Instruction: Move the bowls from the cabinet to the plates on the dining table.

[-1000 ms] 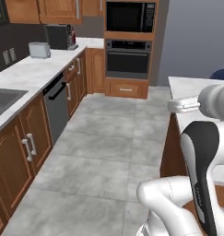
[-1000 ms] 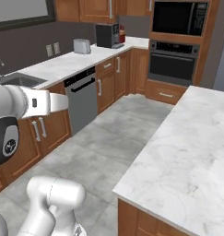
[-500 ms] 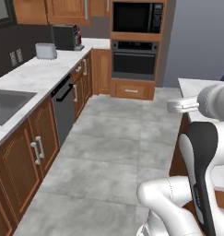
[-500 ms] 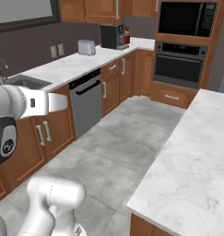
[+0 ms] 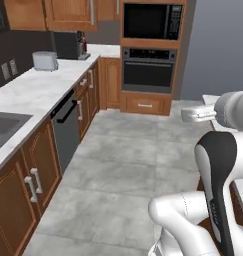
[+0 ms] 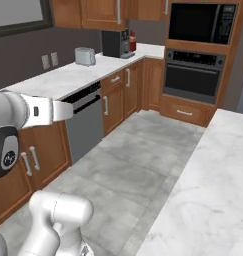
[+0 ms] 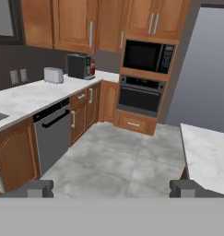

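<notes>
Progress looking close to zero: no bowl is being carried, and no bowl or plate can be made out on the stretch of marble dining tabletop (image 6: 208, 200) in view, so both bowls are judged yet to be fetched and both placings left to do. The wall cabinet (image 7: 74, 23) with the long grey bar handles is sitting high on the far wall above the kitchen counter (image 7: 35, 97), doors shut, so the bowls are presumably inside (hidden, cannot confirm). Opening those doors is likely the first real step, then two pick-and-carry trips to the plates.

The gripper (image 7: 111, 188) is being held wide apart in the hand view, its two dark fingertips (image 7: 37, 188) standing far from each other at the bottom with nothing between them, holding nothing, touching nothing. It is facing across the grey tiled floor (image 7: 113, 161) toward the built-in oven (image 7: 141, 97) and microwave (image 7: 148, 55), well apart from the cabinet. In the right base view the white forearm is reaching level over the floor, at about counter height.

On the counter a toaster (image 7: 53, 74) and a black coffee machine (image 7: 78, 65) are standing under the cabinet (possible clutter when reaching up). The dishwasher (image 7: 51, 133) is sitting closed below the counter.
</notes>
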Available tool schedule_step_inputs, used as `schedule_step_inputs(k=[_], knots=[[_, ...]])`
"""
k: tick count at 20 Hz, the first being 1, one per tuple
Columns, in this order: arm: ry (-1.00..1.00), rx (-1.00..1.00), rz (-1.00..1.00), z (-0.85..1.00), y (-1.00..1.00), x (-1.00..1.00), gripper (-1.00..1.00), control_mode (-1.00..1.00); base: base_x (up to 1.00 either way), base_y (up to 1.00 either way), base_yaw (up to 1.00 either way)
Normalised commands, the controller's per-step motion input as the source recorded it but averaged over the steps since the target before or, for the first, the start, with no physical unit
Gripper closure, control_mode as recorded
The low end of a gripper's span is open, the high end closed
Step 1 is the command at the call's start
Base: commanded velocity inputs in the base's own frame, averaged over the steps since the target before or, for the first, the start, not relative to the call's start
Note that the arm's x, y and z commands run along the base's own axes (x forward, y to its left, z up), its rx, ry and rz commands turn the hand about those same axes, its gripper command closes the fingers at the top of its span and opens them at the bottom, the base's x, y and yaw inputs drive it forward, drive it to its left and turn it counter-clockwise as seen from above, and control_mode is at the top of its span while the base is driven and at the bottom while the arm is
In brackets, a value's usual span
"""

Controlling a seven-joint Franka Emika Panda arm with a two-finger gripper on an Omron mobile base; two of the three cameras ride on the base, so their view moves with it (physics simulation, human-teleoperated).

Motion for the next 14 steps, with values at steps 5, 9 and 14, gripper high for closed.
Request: schedule_step_inputs(k=[5, 9, 14], knots=[[0.00, 0.00, 0.00, 0.00, 0.00, 0.00, -1.00, 1.00, 0.86, 0.10, -0.02], [0.00, 0.00, 0.00, 0.00, 0.00, 0.00, -1.00, 1.00, 0.86, 0.03, -0.02], [0.00, 0.00, 0.00, 0.00, 0.00, 0.00, -1.00, 1.00, 0.85, 0.00, -0.02]])
